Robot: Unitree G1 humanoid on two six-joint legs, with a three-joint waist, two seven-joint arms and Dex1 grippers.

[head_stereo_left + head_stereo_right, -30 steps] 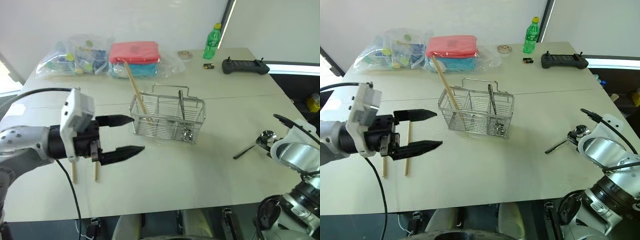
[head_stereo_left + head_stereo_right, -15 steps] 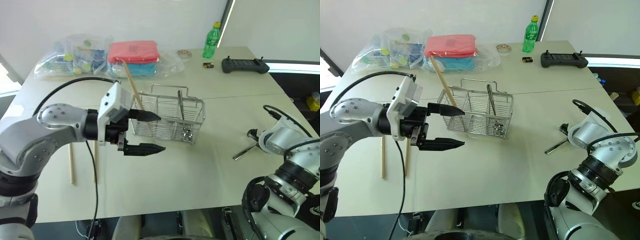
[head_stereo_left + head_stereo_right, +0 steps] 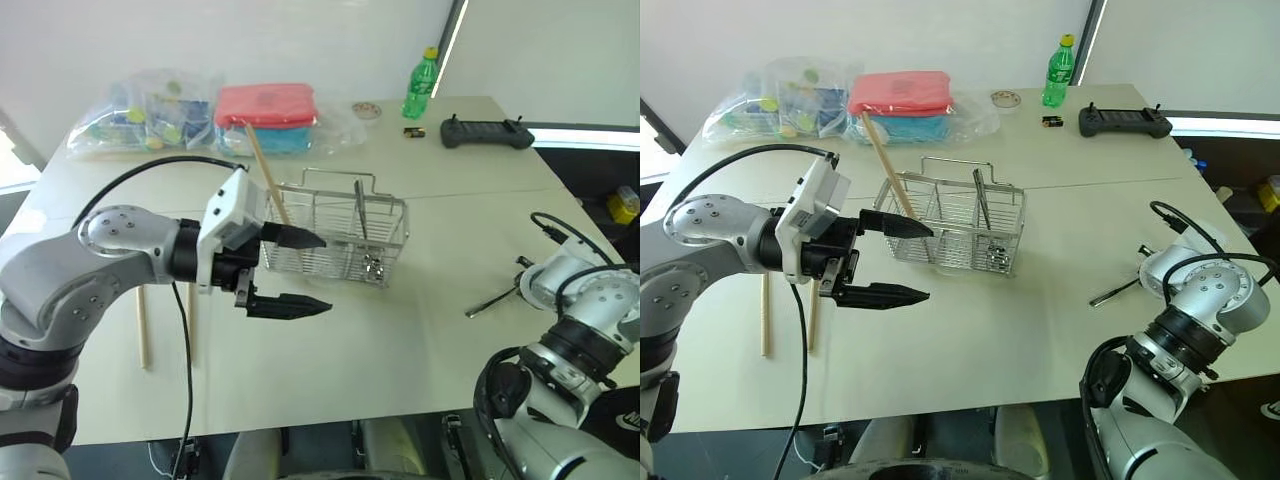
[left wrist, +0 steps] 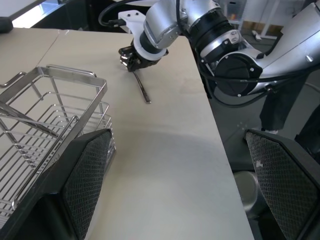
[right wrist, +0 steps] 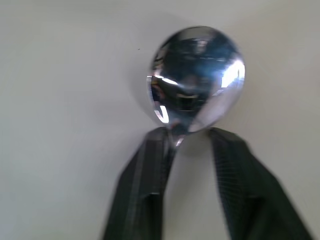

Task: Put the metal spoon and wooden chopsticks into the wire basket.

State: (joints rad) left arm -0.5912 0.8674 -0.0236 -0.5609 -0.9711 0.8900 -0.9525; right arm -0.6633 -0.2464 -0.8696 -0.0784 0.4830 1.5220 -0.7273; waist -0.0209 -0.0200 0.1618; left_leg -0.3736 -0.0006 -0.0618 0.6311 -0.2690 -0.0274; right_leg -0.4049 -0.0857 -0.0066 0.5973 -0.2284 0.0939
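Chopsticks (image 3: 165, 325) of pale wood lie nearest us on the worktop (image 3: 380, 340), two of them side by side under our left arm. Just beyond them our left claw (image 3: 295, 270) hangs above the worktop with its two black fingers spread wide and nothing between them, its tips just short of the near left corner of the wire basket (image 3: 335, 235).

Over on our right, at the worktop's edge, our right claw (image 5: 187, 137) is down on the metal spoon (image 5: 196, 80). The wrist view shows the shiny round bowl just past the fingertips, with the neck of the spoon against the inner face of one finger; the other finger looks a little apart from it, so we cannot tell by sight how firm the grip is. The slim handle (image 3: 490, 300) lies flat on the worktop, pointing towards our middle.

Farther out, the wire basket stands upright, with one more wooden chopstick (image 3: 268, 185) leaning in its left end and a darker slim utensil (image 3: 362, 222) standing in the right-end compartment.

Beyond that lie clear bags (image 3: 150, 120), a red pouch on a blue one (image 3: 268, 105), a green bottle (image 3: 422, 85) and a black controller (image 3: 487, 132).
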